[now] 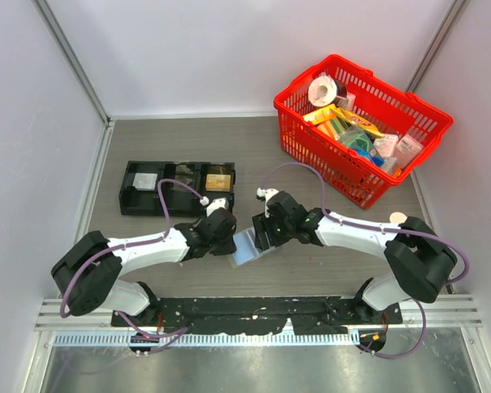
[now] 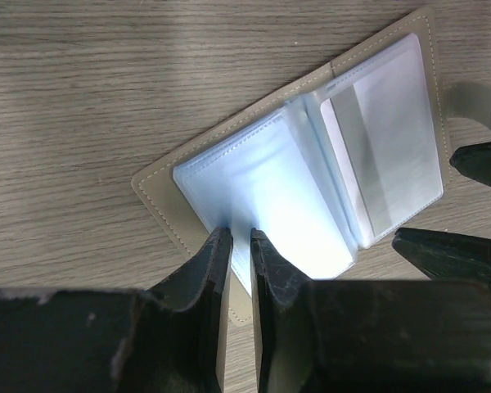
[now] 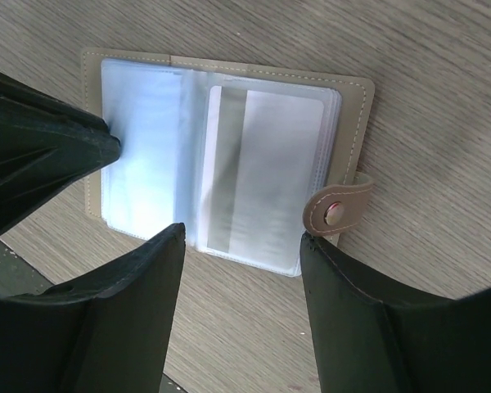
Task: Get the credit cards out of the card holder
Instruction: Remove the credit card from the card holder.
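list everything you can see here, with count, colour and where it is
card holder: 1, grey outside, pale blue clear pockets, lying open on the table between the grippers
credit card: at least 1 visible, whitish with a grey stripe, in the pocket on the snap-tab side
black tray: 1, black, three compartments, back left
red basket: 1, red, mixed packaged items inside, back right
table: 1, grey-brown wood grain
left gripper: 1, black, nearly shut on the holder's edge
right gripper: 1, black, open over the holder

White left arm (image 1: 151, 244) and right arm (image 1: 352, 235) with bulky black joints, looping purple cables (image 1: 293, 164), black tapered jaws
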Action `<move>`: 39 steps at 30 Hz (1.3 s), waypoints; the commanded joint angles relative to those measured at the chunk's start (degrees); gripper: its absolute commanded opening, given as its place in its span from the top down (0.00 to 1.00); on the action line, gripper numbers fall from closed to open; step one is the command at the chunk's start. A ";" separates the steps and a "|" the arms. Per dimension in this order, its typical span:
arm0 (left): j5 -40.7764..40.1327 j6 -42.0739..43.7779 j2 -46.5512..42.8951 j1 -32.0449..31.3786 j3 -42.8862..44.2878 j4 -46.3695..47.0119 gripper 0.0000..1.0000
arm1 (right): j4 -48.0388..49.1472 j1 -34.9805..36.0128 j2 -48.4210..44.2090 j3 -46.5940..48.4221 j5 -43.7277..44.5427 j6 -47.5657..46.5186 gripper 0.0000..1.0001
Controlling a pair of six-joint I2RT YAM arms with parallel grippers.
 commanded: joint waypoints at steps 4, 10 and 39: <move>0.22 -0.27 1.73 -0.39 0.47 -0.36 0.82 | 2.01 0.33 1.75 2.03 1.47 -0.40 0.37; 0.22 -0.19 1.73 -0.39 0.73 -0.54 0.82 | 2.28 0.51 2.90 1.68 1.66 -0.14 0.37; 0.22 -0.36 0.77 -0.48 0.65 -1.07 0.82 | 0.34 3.32 -3.70 5.19 -6.42 -0.32 0.48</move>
